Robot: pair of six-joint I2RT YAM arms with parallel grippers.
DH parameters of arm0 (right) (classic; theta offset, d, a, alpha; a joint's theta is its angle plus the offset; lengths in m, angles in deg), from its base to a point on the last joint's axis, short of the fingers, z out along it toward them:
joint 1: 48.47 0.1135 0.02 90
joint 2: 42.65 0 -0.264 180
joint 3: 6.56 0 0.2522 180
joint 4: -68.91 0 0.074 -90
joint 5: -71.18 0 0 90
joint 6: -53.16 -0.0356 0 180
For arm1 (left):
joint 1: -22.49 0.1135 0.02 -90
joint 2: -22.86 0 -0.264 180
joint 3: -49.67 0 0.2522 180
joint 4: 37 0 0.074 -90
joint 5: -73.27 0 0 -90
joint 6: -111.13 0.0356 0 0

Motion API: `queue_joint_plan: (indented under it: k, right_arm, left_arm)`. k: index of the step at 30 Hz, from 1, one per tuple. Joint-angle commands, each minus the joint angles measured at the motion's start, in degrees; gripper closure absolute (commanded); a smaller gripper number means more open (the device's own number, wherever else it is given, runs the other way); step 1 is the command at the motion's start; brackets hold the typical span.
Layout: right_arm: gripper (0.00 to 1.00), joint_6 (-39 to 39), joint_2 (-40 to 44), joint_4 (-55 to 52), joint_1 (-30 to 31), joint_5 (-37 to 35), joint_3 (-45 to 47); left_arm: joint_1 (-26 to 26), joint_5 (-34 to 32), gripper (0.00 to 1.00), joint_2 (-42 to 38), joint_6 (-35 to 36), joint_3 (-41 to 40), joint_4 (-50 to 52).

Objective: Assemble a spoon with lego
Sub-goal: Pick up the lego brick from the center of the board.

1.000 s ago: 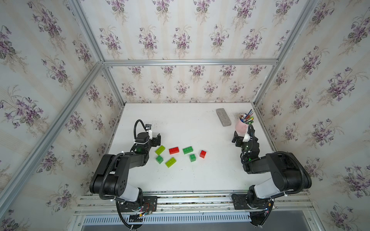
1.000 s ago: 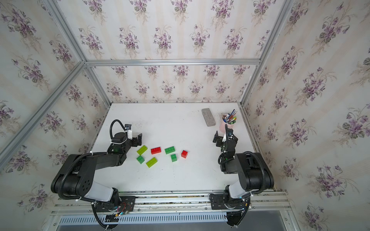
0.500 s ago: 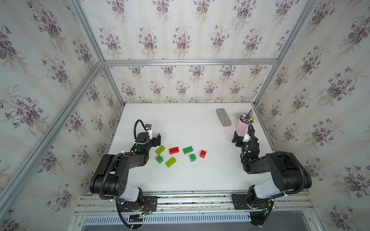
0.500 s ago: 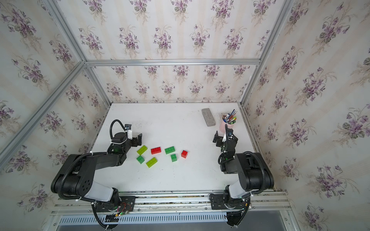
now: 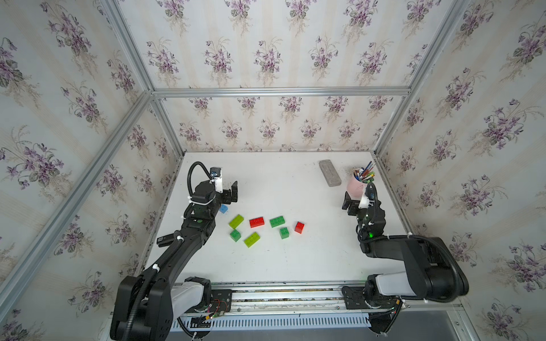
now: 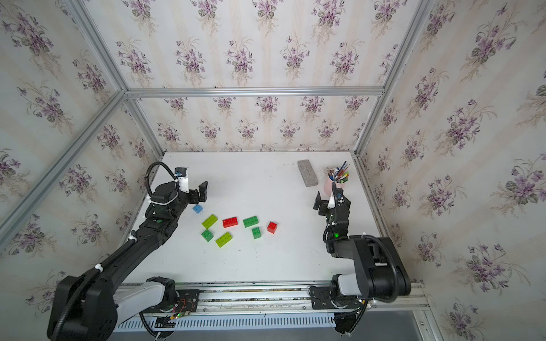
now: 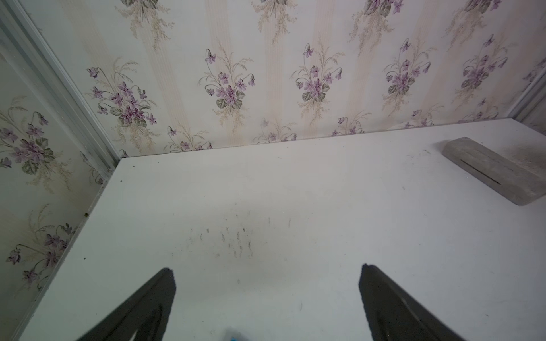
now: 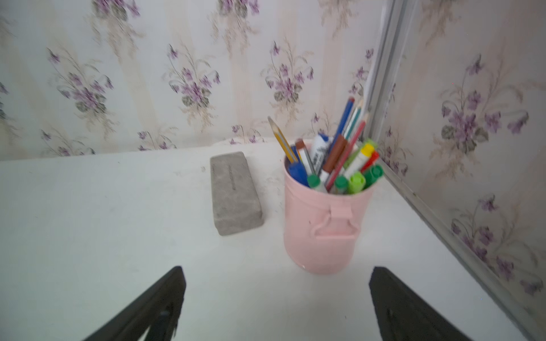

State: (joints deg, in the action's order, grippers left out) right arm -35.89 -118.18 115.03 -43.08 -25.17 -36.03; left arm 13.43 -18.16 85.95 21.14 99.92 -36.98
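Eight loose lego bricks lay clustered on the white desk [image 5: 280, 265], so no spoon had been built. There were two lime 2x4 bricks [image 5: 236, 221] [image 5: 251, 239], a red 2x4 [image 5: 256, 222], a dark green 2x4 [image 5: 277, 221], two green 2x2 bricks [image 5: 235, 235] [image 5: 284, 232], a red 2x2 [image 5: 299, 227] and a light blue brick [image 5: 223, 209]. The left jaws stood spread and empty just beyond the blue brick. The right jaws, also spread and empty, faced the pink pen cup [image 8: 322, 224], well apart from the bricks.

The first pick probably called for descending straight and pinching a brick's smooth side walls, never the studs. The other arm could brace the base for square pressing.

The bricks looked like hard, glossy plastic. The desk was matte and scuffed, and the grey block [image 8: 235, 192] was felt-like with rounded edges.
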Motion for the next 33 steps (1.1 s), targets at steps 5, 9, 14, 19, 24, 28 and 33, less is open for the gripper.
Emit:
queue_joint_plan:
  k: [5,9,14,19,24,28,33]
  right_arm:
    - [0.01,14.33,13.24,-38.60,11.08,8.31,-13.99]
    - [0.05,22.07,12.54,-56.18,22.09,9.20,-19.48]
    - [0.10,23.39,10.28,-62.28,29.92,19.09,-18.58]
    - [0.15,23.89,2.37,-69.71,32.08,22.82,-22.95]
    - [0.21,22.60,-3.24,-69.05,32.23,22.72,-24.84]
    - [0.25,21.68,-8.13,-69.18,32.23,22.34,-27.89]
    - [0.33,21.97,-13.23,-70.31,32.23,21.72,-30.37]
  left_arm:
    - [-3.48,3.01,0.00,-9.70,-5.09,-4.06,15.38]
    - [-8.35,1.83,0.00,-12.59,-7.37,-7.26,14.89]
    - [-11.91,1.69,0.00,-13.78,-12.28,-11.36,10.25]
    - [-14.78,0.43,0.00,-14.06,-12.14,-12.22,10.73]
    - [-16.94,-1.33,0.00,-13.87,-11.94,-13.26,10.70]
    - [-17.74,-1.81,0.01,-13.43,-12.14,-13.46,10.84]
    - [-18.09,-2.69,0.00,-13.61,-12.26,-13.55,11.23]
